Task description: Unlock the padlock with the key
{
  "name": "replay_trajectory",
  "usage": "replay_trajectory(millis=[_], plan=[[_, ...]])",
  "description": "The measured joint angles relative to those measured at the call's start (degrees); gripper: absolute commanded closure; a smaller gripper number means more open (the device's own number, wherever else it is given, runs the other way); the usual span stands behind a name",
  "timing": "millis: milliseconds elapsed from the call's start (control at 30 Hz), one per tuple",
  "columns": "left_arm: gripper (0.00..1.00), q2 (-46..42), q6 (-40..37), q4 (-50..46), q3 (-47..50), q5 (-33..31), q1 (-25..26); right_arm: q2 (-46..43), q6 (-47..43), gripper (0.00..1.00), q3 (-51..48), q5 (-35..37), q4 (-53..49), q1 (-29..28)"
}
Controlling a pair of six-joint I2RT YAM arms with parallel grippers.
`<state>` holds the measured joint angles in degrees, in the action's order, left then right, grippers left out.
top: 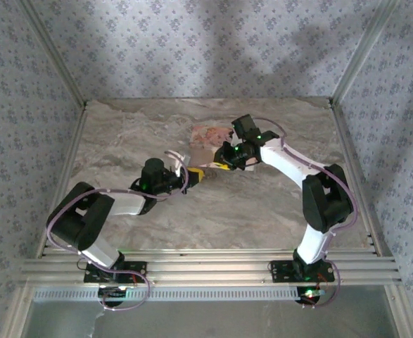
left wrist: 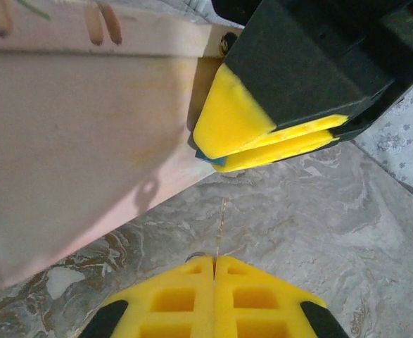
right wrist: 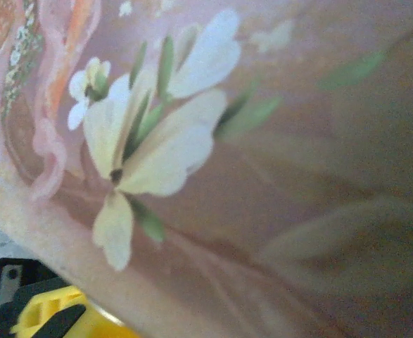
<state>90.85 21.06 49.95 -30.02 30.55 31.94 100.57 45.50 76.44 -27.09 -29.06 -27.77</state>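
A marble-patterned table (top: 262, 204) seen from above, with two robot arms reaching in from its near edge. A pink box (top: 210, 135) painted with flowers sits toward the back edge of the table, about midway between the left and right edges. Both arms meet just in front of the box, at its near side.

In the left wrist view, the left gripper (left wrist: 214, 262) has its two yellow fingers pressed flat together. A thin metal sliver, the key (left wrist: 222, 224) seen edge-on, rises from the seam between them. It points toward the right gripper (left wrist: 224, 153), but I cannot tell whether its tip touches anything.

The right gripper's yellow fingers are all but closed, pinching a small blue object at their tips: the padlock (left wrist: 207, 156). Only a sliver of it is visible. It is held right against the pale pink side of the box, well above the table.

The right wrist view is a blurred close-up of the box's side, with a white and cream flower (right wrist: 146, 148) with green leaves, and a yellow fingertip (right wrist: 51, 317) at the lower left corner.
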Motion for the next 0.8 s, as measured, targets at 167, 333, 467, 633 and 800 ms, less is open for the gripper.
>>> replay_trajectory(millis=[167, 333, 467, 633, 800], plan=[[1.00, 2.8, 2.9, 5.9, 0.5, 0.7, 0.3, 0.0, 1.8, 1.00, 0.0, -4.0, 0.5, 1.4], [1.00, 4.8, 4.5, 9.4, 0.5, 1.8, 1.6, -0.6, 2.6, 1.00, 0.0, -6.1, 0.5, 2.2], [1.00, 5.9, 5.3, 11.3, 0.5, 2.4, 2.1, -2.3, 3.9, 1.00, 0.0, -7.1, 0.0, 2.6], [1.00, 6.0, 5.7, 12.9, 0.5, 2.4, 2.2, -4.1, 4.9, 1.00, -0.3, -8.3, -0.4, 2.8], [1.00, 7.5, 8.0, 16.5, 0.3, 2.1, 2.2, -4.2, 5.1, 1.00, -1.0, -8.9, -0.1, 2.8]])
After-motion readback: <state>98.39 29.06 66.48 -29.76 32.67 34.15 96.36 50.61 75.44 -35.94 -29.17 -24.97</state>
